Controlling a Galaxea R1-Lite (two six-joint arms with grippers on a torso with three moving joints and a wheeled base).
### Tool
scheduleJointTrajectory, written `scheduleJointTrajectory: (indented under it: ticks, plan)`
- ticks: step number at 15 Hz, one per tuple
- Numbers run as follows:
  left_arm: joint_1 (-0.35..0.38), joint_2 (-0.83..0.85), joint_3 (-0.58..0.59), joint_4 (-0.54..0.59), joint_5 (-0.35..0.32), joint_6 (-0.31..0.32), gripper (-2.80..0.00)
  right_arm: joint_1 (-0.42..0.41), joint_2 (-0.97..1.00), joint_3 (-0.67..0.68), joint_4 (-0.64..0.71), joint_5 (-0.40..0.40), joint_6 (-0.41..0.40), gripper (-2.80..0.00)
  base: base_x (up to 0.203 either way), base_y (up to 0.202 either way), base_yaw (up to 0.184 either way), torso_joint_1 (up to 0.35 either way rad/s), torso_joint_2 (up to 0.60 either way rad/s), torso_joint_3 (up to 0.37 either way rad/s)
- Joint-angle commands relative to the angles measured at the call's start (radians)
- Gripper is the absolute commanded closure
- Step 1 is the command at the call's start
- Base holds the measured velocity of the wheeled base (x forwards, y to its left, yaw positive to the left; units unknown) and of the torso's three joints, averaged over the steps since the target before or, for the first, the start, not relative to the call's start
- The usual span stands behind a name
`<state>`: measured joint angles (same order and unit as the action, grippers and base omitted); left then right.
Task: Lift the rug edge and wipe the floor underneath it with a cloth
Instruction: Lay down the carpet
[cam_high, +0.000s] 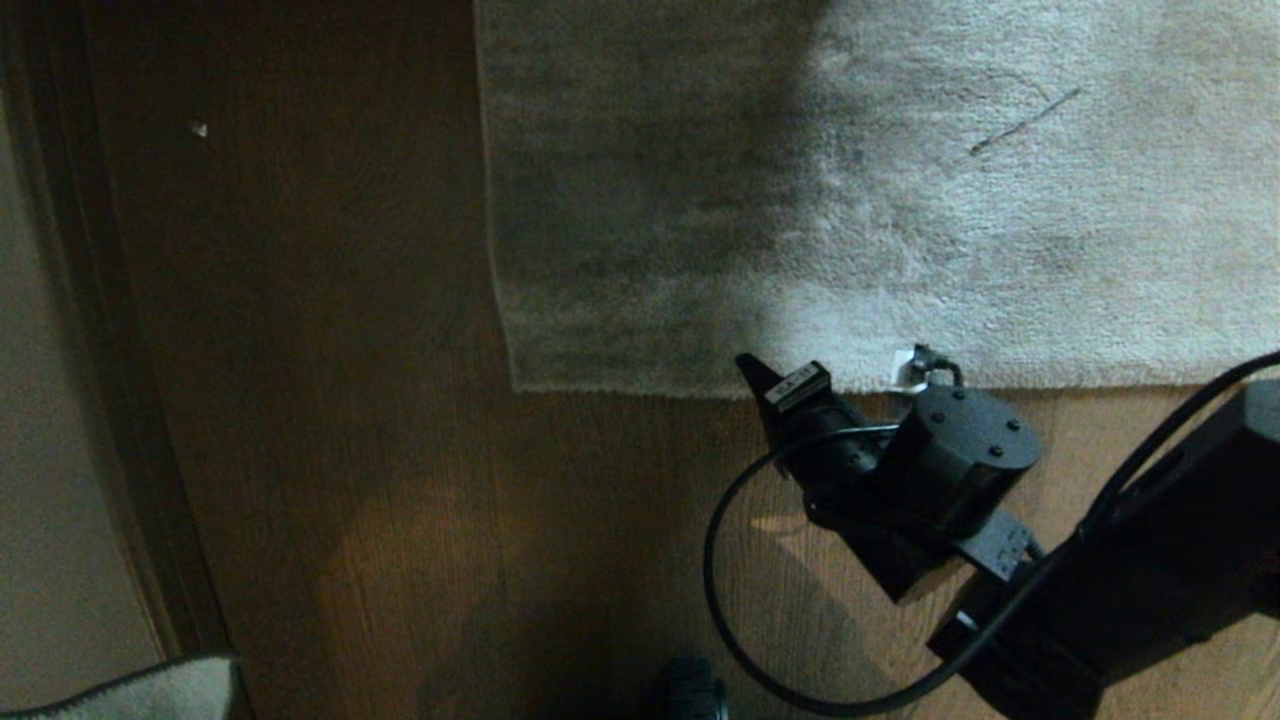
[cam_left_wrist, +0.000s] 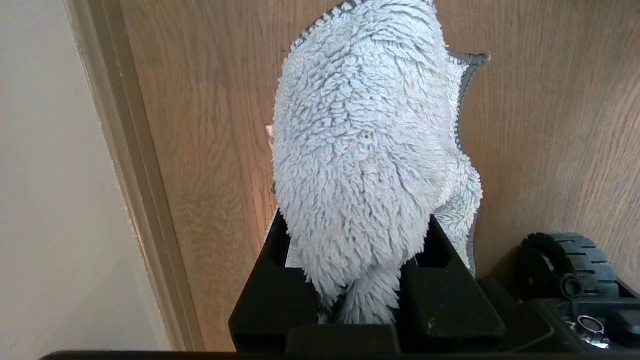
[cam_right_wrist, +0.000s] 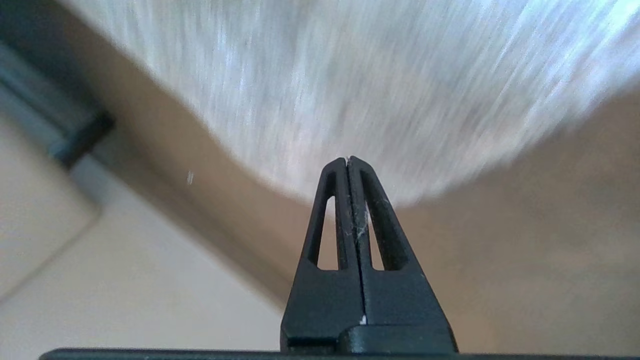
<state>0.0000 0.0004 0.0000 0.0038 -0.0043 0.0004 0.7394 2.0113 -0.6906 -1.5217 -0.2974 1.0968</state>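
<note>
Two pincers, left (cam_left_wrist: 350, 300) clamping fluffy cloth (cam_left_wrist: 365, 150), right (cam_right_wrist: 348, 162) pressed closed beside fuzzy rug edge (cam_high: 700, 385), grainy floor (cam_high: 350, 450).

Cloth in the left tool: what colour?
Pale grey-blue cloth, darker stitched edge; left wrist view.

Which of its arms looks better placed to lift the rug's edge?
The right: its gripper sits shut at the rug edge, holding nothing. The left gripper is busy clamping the cloth.
</note>
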Motion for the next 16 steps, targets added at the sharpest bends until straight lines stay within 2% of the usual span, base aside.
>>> scheduleJointTrajectory:
  ticks: [1, 8, 10, 16]
  plan:
    - [0.000, 0.000, 0.000, 0.001, 0.000, 0.000, 0.00, -0.052, -0.011, 0.003, -0.046, -0.002, 0.006, 0.00, 0.000, 0.000, 0.000, 0.000, 0.00, 0.000]
    - [0.000, 0.000, 0.000, 0.001, 0.000, 0.000, 0.00, -0.066, 0.043, -0.015, -0.048, 0.001, 0.022, 0.00, 0.000, 0.000, 0.000, 0.000, 0.00, 0.000]
    - [0.000, 0.000, 0.000, 0.001, 0.000, 0.000, 0.00, -0.066, 0.072, -0.058, -0.048, -0.001, 0.047, 0.00, 0.000, 0.000, 0.000, 0.000, 0.00, 0.000]
    - [0.000, 0.000, 0.000, 0.001, 0.000, 0.000, 0.00, -0.077, 0.209, -0.198, -0.048, -0.002, 0.051, 0.00, 0.000, 0.000, 0.000, 0.000, 0.00, 0.000]
